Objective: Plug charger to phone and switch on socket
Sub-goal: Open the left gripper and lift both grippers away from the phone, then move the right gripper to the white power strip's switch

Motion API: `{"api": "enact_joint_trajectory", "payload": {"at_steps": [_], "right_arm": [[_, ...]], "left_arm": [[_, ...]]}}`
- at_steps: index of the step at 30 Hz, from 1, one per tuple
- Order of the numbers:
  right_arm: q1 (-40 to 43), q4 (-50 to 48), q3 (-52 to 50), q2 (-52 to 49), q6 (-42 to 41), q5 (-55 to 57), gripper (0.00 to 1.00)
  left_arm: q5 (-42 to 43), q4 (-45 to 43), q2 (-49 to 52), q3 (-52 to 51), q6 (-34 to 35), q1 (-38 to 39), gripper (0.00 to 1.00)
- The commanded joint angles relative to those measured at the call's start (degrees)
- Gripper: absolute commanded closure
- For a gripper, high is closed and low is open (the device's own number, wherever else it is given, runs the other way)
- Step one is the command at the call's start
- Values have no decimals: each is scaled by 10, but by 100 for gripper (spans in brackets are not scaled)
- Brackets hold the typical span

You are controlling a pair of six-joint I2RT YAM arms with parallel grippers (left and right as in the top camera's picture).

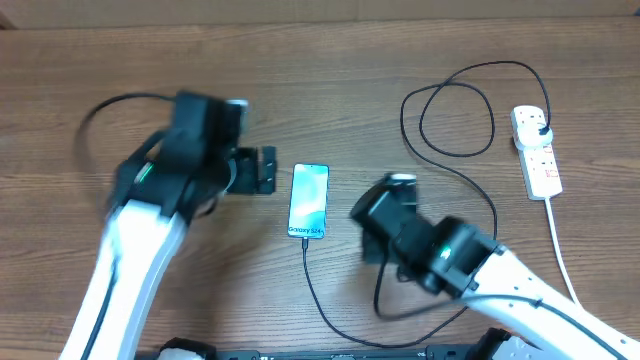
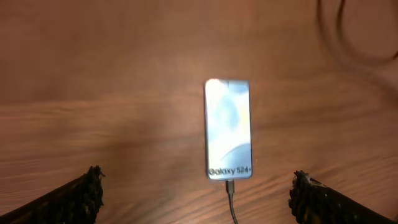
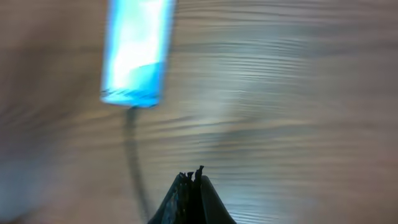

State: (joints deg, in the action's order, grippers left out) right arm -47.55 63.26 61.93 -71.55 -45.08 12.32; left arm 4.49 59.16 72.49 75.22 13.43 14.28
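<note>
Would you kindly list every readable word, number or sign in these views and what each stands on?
"Galaxy S24+": on the phone screen, at the end where the cable enters; left wrist view.
Same line in the overhead view: small but readable.
Power strip: red marks only, no legible text.
Right wrist view: blurred, nothing legible.

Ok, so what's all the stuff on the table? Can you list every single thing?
phone: one, light blue screen, lying flat mid-table.
charger cable: one, black, looping at the upper right; one end meets the phone's bottom edge, the other reaches the power strip.
power strip: one, white, far right.
thick cord: one, white, trailing from the power strip toward the front.
table: one, brown wood.
left gripper: black, open, just left of the phone.
right gripper: black, shut, empty, right of the phone.
</note>
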Motion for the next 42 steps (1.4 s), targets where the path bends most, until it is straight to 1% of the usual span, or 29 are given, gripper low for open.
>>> {"api": "enact_joint_trajectory", "payload": {"at_steps": [1, 4, 7, 12, 15, 18, 20, 22, 26, 33, 38, 42], "right_arm": [[87, 24, 15, 2, -48, 26, 96], [188, 38, 15, 2, -42, 26, 96], [302, 37, 15, 1, -41, 12, 96], [520, -21, 20, -6, 52, -66, 96], [628, -35, 37, -25, 66, -97, 96], [706, -47, 61, -61, 67, -115, 96], [741, -55, 84, -92, 81, -141, 96], [766, -61, 121, -137, 90, -173, 96], [776, -54, 198, -223, 99, -197, 96], [775, 9, 336, -378, 161, -195, 96], [775, 15, 368, -440, 172, -184, 96], [771, 3, 368, -462, 186, -177, 96]], "left_arm": [[-109, 22, -82, 0, 21, 3, 0], [-154, 51, -143, -1, 21, 3, 0], [-172, 78, -183, 0, 20, 4, 0], [-190, 118, -214, 0, 20, 4, 0], [-190, 133, -212, 0, 20, 4, 0], [-190, 135, -209, -1, 20, 4, 0], [-190, 135, -207, -1, 20, 4, 0], [-188, 135, -204, -1, 20, 5, 0], [-188, 135, -205, -1, 20, 5, 0], [-188, 135, -207, -1, 20, 3, 0], [-186, 135, -229, -1, 20, -16, 0], [-184, 135, -264, -1, 20, -63, 0]]}}
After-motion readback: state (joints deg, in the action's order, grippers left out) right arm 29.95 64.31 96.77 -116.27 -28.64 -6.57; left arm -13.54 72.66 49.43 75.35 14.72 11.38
